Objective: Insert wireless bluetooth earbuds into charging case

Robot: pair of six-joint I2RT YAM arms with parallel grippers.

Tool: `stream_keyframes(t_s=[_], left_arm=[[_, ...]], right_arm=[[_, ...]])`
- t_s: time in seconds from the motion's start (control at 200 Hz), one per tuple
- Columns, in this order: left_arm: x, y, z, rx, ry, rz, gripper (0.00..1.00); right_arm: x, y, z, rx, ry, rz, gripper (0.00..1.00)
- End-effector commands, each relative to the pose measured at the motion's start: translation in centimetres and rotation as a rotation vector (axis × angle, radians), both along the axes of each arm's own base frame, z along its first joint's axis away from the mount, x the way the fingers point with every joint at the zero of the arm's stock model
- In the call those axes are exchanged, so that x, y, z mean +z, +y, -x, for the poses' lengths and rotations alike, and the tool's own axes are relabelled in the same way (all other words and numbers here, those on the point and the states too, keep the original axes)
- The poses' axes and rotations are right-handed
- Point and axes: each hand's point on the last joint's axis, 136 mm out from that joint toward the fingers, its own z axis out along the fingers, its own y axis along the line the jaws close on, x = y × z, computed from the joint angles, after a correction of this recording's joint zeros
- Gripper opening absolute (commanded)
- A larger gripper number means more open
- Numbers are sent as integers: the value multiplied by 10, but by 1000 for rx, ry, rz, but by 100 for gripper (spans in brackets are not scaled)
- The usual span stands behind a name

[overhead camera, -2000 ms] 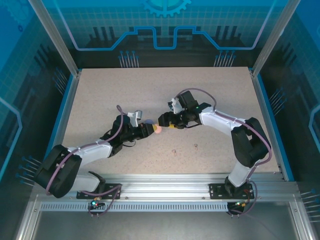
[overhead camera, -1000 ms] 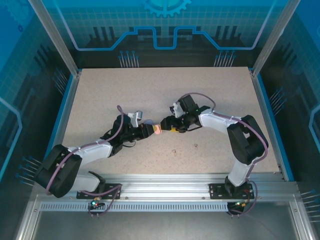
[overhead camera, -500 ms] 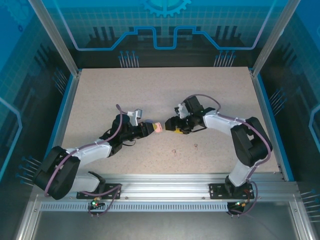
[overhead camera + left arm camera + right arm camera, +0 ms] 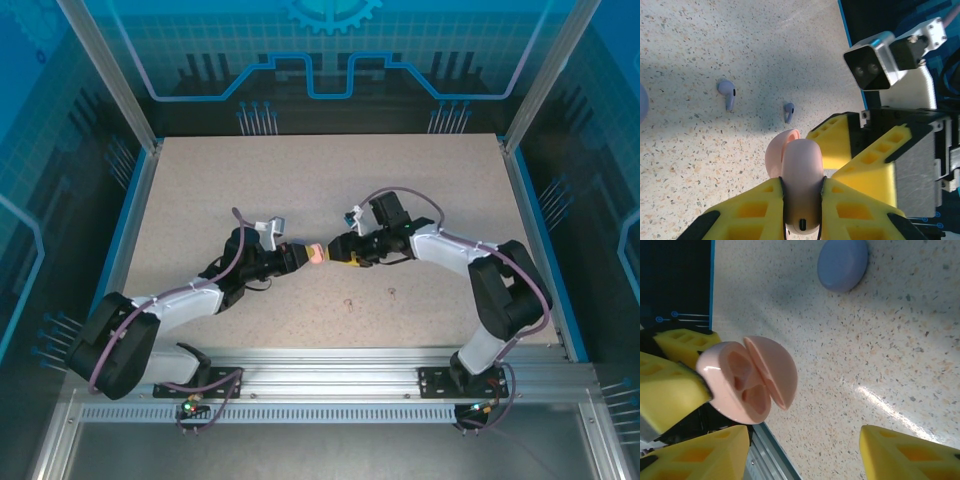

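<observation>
Pink case (image 4: 800, 185), open and empty, is clamped in the left claw (image 4: 801, 197). The right claw (image 4: 800, 452) is held apart, empty; the case's lid likely needs opening further next.

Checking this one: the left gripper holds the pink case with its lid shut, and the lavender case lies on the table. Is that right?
Not quite. The pink case held by the left gripper has its lid open, not shut. The right wrist view shows the lid swung back and the moulded inside facing the camera. The lavender case does lie on the table.
</observation>
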Motion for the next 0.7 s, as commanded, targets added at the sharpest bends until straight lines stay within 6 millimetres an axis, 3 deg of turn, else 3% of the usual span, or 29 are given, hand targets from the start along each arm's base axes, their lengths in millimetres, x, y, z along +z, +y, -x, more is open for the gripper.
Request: stream_keyframes(t_s=[0.0,0.36,0.695], left_arm=[[24,-4,-8,-5,-61,34,0],[25,-4,-7,-9,-60,42,0],[24,-5,-8,-5,-57,51,0]], right_arm=[[-1,11,0,34,4,-21,60],[-22,13,-12,9,30,17,59],[1,10,-14,5,1,-74,56]])
